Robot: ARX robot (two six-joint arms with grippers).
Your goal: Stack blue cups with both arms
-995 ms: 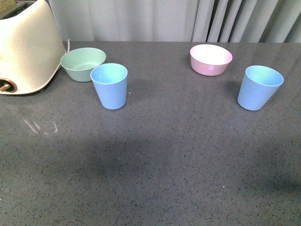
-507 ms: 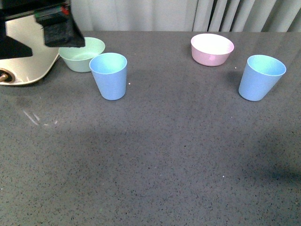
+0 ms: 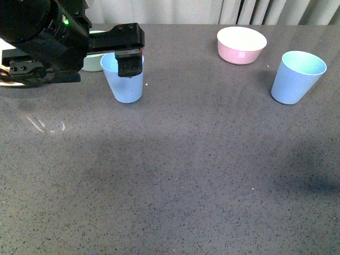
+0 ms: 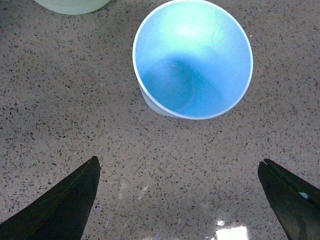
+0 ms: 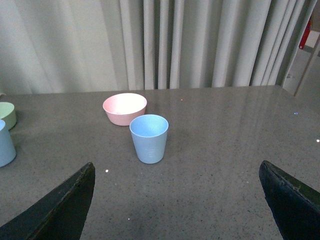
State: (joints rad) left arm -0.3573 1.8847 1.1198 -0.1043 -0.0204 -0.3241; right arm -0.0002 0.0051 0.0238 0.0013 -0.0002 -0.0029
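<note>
Near the left blue cup, left pincer gapes; right pincer gapes too.

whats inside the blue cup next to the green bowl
Nothing: the left wrist view looks into the blue cup and shows its bare bottom. From the front, the left gripper hides part of its opening.

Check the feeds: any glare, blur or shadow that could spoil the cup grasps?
Front view: sharp, glare streaks on the tabletop at left, and a broad shadow nearer the camera. Left wrist view: left blue cup crisp, bright sheen inside. Right wrist view: right blue cup evenly lit, no blur.
</note>
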